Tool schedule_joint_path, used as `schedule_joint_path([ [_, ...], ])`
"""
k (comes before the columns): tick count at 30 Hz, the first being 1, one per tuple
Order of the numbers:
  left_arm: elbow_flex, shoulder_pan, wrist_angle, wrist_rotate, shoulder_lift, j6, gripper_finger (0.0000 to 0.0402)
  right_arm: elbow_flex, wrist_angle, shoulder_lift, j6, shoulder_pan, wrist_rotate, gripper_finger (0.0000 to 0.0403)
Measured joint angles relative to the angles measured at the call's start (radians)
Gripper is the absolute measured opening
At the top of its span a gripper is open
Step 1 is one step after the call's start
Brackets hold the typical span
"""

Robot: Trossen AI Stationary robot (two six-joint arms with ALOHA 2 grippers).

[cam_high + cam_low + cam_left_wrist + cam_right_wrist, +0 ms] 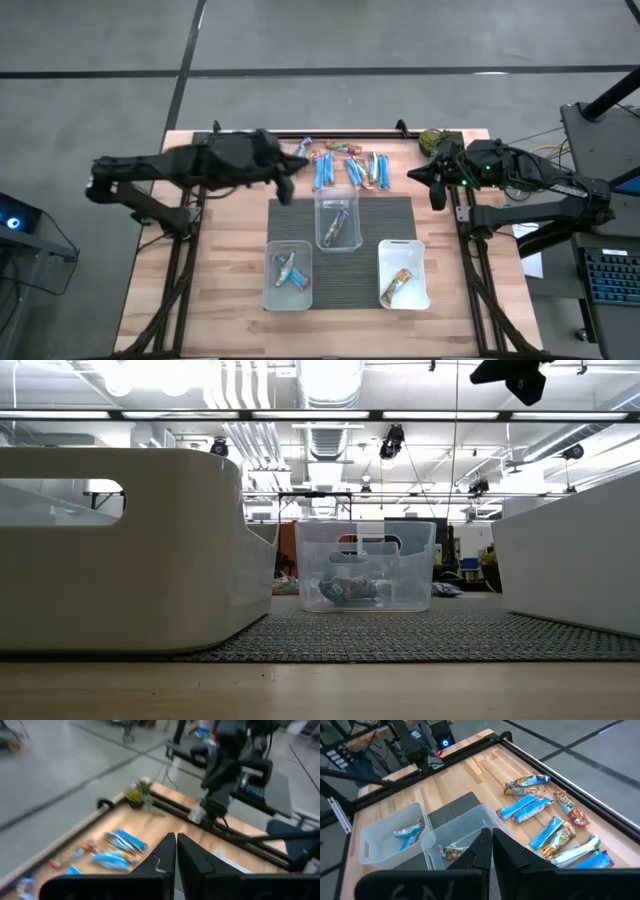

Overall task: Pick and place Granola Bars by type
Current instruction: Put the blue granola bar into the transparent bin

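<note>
Blue Granola Bars [345, 168], wrapper print unreadable

Mostly blue Granola Bars [345, 168] lie scattered along the table's far edge, few inside tubs [338, 222].

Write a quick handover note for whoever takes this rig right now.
Left pincer: shut, empty, at the mat's far left corner.
Right pincer: shut, empty, waiting at the table's right edge.
Done: a few bars sit in the left tub, middle tub and right tub.
Left: the loose bars along the far edge still need sorting.
</note>
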Motion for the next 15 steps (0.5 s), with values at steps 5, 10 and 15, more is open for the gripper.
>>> schedule_joint_path([
  [5, 0.000, 0.002, -0.018, -0.066, -0.059, 0.057, 0.0000, 0.004, 0.021, 0.015, 0.030, 0.000, 0.000, 0.0008],
  [10, 0.000, 0.002, -0.028, -0.067, -0.080, 0.100, 0.0000, 0.040, 0.066, 0.094, 0.029, 0.000, 0.000, 0.0008],
  [15, 0.000, 0.002, -0.094, -0.073, -0.094, 0.122, 0.0000, 0.109, 0.066, 0.200, 0.026, 0.000, 0.000, 0.0008],
])
